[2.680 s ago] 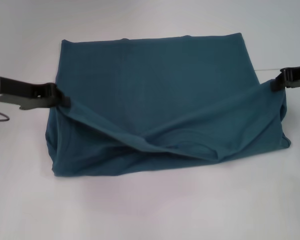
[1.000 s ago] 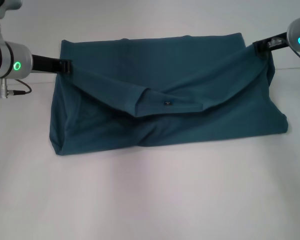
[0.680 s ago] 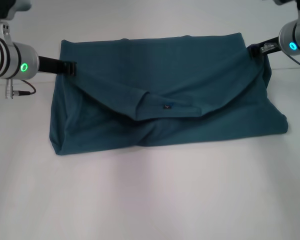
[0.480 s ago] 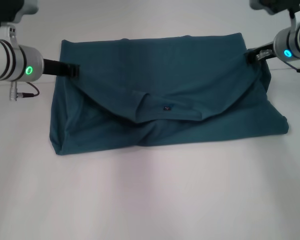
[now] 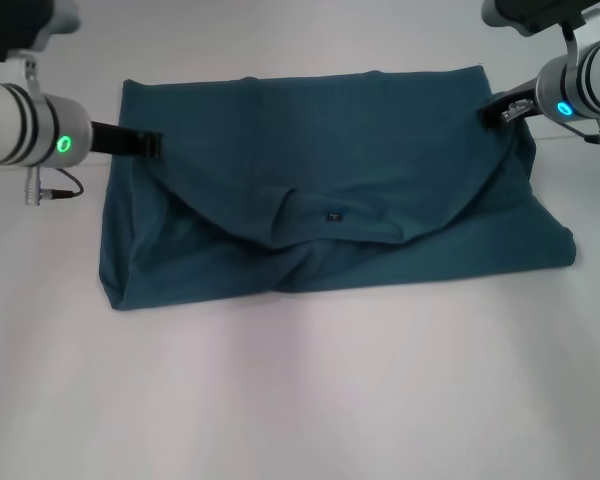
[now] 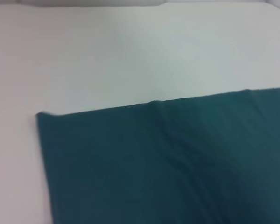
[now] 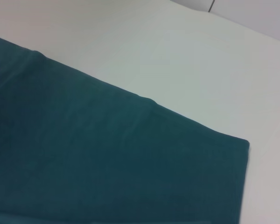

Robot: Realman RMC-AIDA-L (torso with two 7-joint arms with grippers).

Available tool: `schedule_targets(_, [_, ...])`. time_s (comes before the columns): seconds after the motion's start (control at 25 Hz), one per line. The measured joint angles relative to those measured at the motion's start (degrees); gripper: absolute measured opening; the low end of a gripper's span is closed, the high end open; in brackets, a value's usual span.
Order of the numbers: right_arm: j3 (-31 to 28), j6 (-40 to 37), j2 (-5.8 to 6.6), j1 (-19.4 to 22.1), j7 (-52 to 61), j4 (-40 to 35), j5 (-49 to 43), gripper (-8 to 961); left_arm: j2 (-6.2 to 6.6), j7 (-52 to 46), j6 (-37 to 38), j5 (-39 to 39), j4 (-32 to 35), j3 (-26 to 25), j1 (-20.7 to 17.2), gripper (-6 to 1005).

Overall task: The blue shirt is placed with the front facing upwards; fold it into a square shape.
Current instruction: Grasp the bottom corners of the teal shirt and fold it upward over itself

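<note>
The blue shirt [image 5: 320, 150] lies as a wide teal rectangle on the white table. Its near part is pulled up and back over the far part, and the flap sags in the middle, where the collar's small black label [image 5: 332, 214] shows. My left gripper [image 5: 152, 145] is shut on the flap's left corner, near the shirt's far left edge. At the far right corner, my right gripper [image 5: 492, 110] is shut on the flap's other corner. Both wrist views show only flat teal shirt cloth [image 6: 177, 158] [image 7: 84, 154] and table, without fingers.
The white table [image 5: 300, 400] surrounds the shirt on all sides, with a broad bare stretch toward me. A cable [image 5: 50, 186] hangs under my left wrist, just off the shirt's left side.
Both grippers have carried the shirt's near edge up and away toward its far edge. The flap now lies lower and flatter, with the collar label exposed. Over the last second both crept slightly inward.
</note>
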State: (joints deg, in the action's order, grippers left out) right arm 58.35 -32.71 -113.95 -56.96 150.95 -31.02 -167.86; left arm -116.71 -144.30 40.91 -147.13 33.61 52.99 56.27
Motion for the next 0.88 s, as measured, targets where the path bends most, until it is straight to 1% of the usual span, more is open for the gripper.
schedule_targets(0.08, [0.0,0.0,0.16,0.0,0.0,-0.1,0.0,39,0.74,-2.6,0.2,0.0,-0.6,0.1,0.1,35])
schedule_targets(0.12, [0.1,0.0,0.23,-0.1,0.0,-0.1,0.0,39,0.92,-3.1,0.5,0.0,-0.7,0.1,0.1,38])
schedule_targets(0.16, [0.1,0.1,0.28,-0.1,0.0,-0.1,0.0,75,0.94,-3.2,0.6,0.0,-0.7,0.1,0.1,42])
schedule_targets(0.44, [0.2,0.4,0.34,0.0,-0.1,-0.2,0.0,338,0.97,-3.7,1.2,0.0,-0.7,-0.1,-0.3,246])
schedule_targets(0.56, [0.2,0.2,0.34,0.1,0.1,-0.2,0.0,458,0.97,-4.2,1.4,0.0,-0.6,-0.2,-0.4,342])
schedule_targets(0.76, [-0.4,-2.1,0.35,0.8,0.6,-2.3,0.2,614,1.29,-7.4,1.9,-1.2,0.9,-0.4,-1.4,504])
schedule_targets(0.84, [-0.6,-3.1,0.04,1.7,0.6,-4.4,0.6,676,1.44,-8.2,3.0,-1.0,2.4,-0.9,-2.2,563])
schedule_targets(0.88, [-0.6,-3.7,-0.33,2.3,0.6,-5.9,1.0,707,1.30,-8.4,3.9,-0.9,3.6,-1.4,-2.8,593])
